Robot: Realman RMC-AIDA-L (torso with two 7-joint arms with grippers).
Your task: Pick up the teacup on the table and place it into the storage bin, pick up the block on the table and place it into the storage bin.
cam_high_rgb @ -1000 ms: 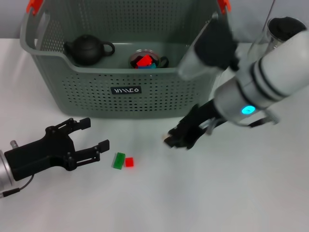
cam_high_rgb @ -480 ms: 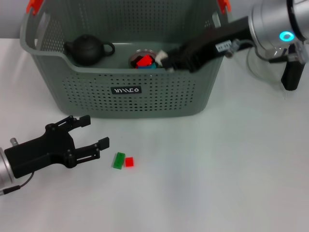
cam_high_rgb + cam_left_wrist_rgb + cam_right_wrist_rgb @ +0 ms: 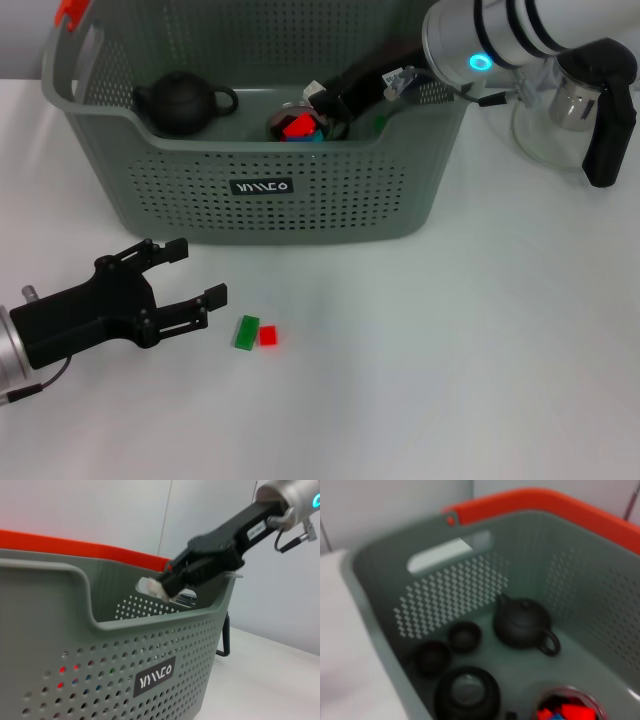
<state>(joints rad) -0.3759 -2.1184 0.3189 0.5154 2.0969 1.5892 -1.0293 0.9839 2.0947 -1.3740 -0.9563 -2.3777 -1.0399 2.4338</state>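
right end effector (image 3: 322, 97) moved deeper into storage bin (image 3: 260, 186), grip state unclear; left end effector (image 3: 190, 275) spread apart.

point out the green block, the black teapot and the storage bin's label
green block (image 3: 245, 332), head view, middle of its top face
black teapot (image 3: 180, 104), head view, centre of its round body
storage bin label (image 3: 261, 186), head view, middle of the white lettering
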